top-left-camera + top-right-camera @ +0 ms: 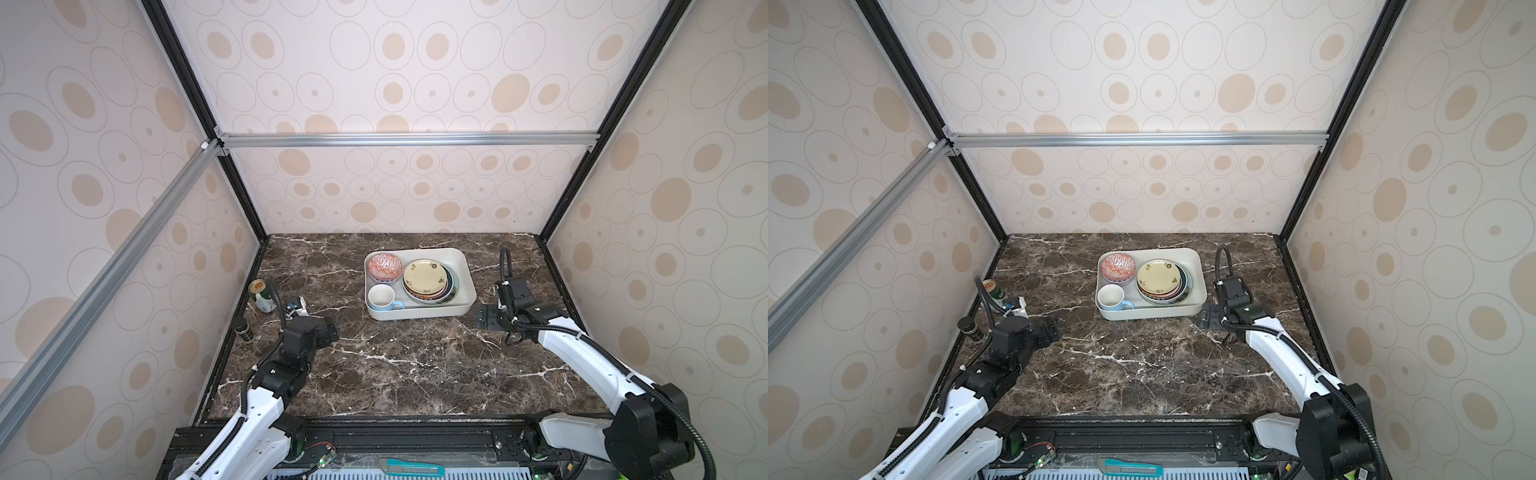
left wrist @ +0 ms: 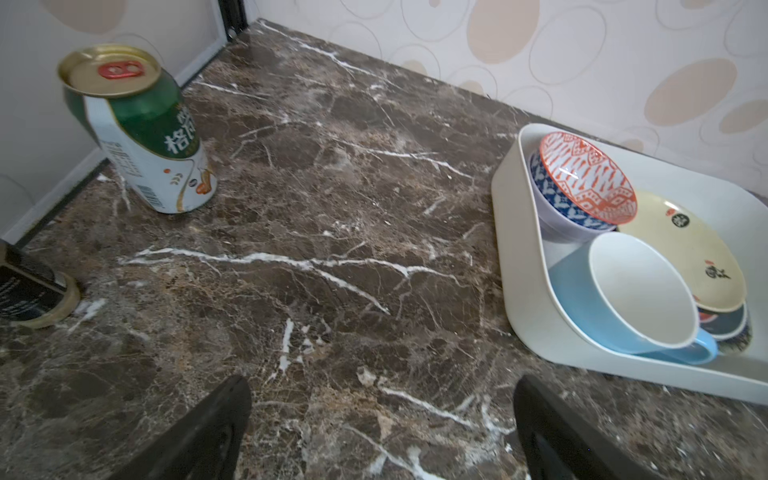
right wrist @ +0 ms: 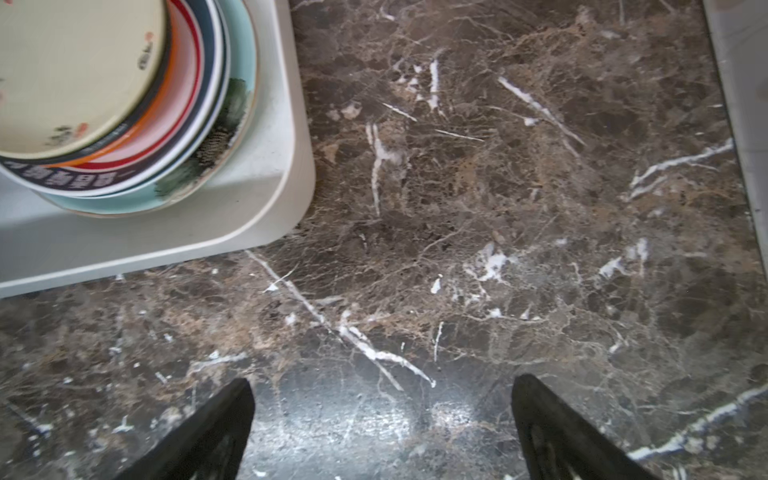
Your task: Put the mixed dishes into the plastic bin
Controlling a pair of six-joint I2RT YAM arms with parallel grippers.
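The white plastic bin [image 1: 419, 312] [image 1: 1154, 312] sits on the marble top toward the back, in both top views. Inside, a red-white patterned bowl [image 1: 385, 266] [image 2: 586, 174] is nested in a lavender bowl [image 2: 557, 210]. A light-blue mug [image 1: 382, 298] [image 2: 636, 291] stands in front of them. Beside them is a stack of plates with a cream plate [image 1: 424, 276] [image 3: 75, 70] on top. My left gripper [image 1: 330, 328] [image 2: 382, 386] is open and empty, left of the bin. My right gripper [image 1: 484, 318] [image 3: 382, 384] is open and empty, just off the bin's right front corner [image 3: 291, 145].
A green drink can [image 1: 262, 296] [image 2: 141, 133] and a small dark jar [image 1: 242, 328] [image 2: 29, 286] stand by the left wall, near my left arm. Patterned walls close in the back and both sides. A teal utility knife [image 1: 411, 467] lies on the front rail.
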